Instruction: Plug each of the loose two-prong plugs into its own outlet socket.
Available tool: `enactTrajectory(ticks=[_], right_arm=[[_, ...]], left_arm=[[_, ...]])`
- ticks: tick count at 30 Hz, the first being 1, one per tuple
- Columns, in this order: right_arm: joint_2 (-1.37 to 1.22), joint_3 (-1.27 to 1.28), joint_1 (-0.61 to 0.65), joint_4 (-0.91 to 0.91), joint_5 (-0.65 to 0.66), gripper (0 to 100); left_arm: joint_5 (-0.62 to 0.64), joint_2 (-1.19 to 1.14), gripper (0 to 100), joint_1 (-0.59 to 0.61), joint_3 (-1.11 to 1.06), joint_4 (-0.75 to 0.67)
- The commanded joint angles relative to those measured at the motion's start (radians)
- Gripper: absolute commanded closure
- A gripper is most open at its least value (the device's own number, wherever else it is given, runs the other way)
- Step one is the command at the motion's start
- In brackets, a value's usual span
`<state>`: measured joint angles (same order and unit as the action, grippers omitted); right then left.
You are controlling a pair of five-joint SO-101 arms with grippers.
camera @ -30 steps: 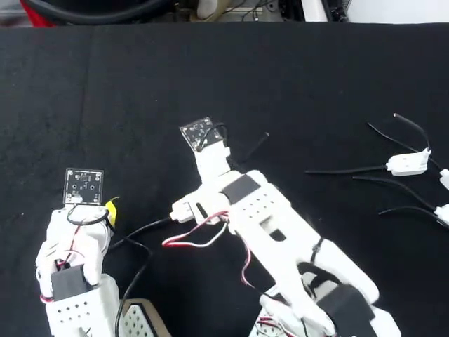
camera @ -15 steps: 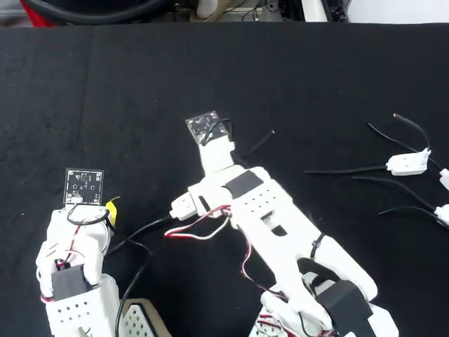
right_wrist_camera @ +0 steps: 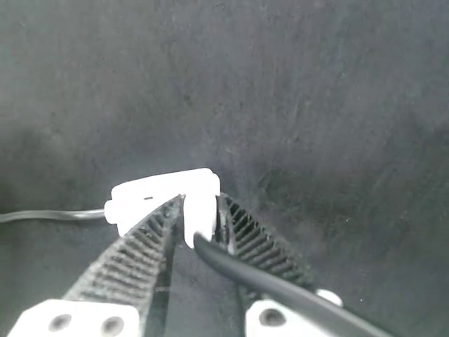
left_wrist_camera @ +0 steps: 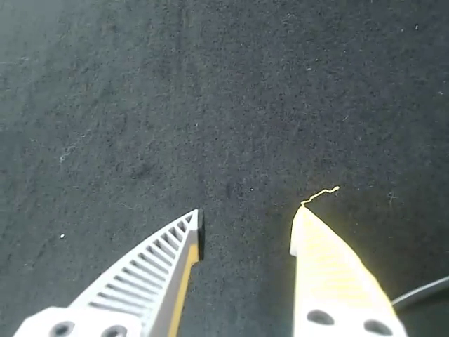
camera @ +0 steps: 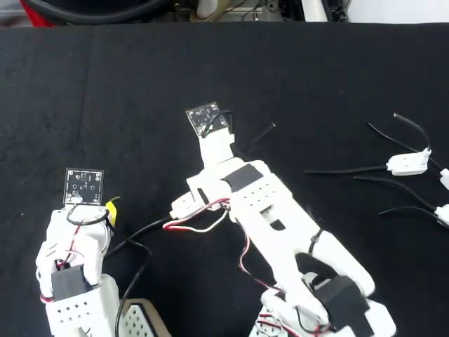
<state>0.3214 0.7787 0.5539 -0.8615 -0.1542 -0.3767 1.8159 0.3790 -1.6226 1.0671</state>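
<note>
left arm [camera: 74,267]: well to the left of the right arm [camera: 273,217], at the near edge of the black table [camera: 140,84]; its wrist camera board [camera: 84,185] sits at its far end.
left gripper [left_wrist_camera: 247,214]: over bare table, well left of the right arm. the fingers [left_wrist_camera: 154,274] are spread wide, with a clear gap and nothing between them. one finger has a yellow face with a stray thread at its tip.
black cable [camera: 137,246]: on the table just left of the right arm, running toward the left arm's base.
right arm: reaches from the near edge toward the middle of the table, with red and white wires looped at its left side.
right gripper [right_wrist_camera: 201,210]: at the far tip of the right arm. the fingers [right_wrist_camera: 133,260] are pinched tight on the held plug [right_wrist_camera: 158,196].
held plug: white body clamped lengthwise between the fingers at the right arm's tip, low over the table. a thin black cord leaves one end. whether it touches the table, and where its prongs point, cannot be told.
loose plug [camera: 407,163]: well to the right of the right arm, lying on the table with thin black cords curling around it.
edge pieces [camera: 443,210]: two more white bits with black cords, further right of the right arm, cut by the frame.
</note>
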Motion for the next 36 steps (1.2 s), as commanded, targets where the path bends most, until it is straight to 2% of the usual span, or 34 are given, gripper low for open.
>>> enactTrajectory(ticks=[1, 8, 17, 28, 36], right_arm=[[-0.054, -0.065, 0.023, -0.003, -0.003, 98.7], [-0.153, -0.102, 0.041, -0.005, -0.003, 98.7], [-0.154, -0.142, 0.041, -0.103, -0.003, 98.7], [-0.153, -0.150, 0.038, -0.112, -0.003, 98.7], [0.008, -0.090, 0.038, -0.112, -0.003, 98.7]], left_arm=[[-0.003, 0.008, 78, 0.004, 0.004, 0.003], [-0.003, 0.008, 78, 0.002, -0.004, 0.000], [-0.003, 0.008, 78, 0.002, -0.004, 0.000], [-0.003, 0.008, 78, 0.002, -0.004, -0.002], [-0.003, 0.008, 78, 0.004, -0.004, -0.003]])
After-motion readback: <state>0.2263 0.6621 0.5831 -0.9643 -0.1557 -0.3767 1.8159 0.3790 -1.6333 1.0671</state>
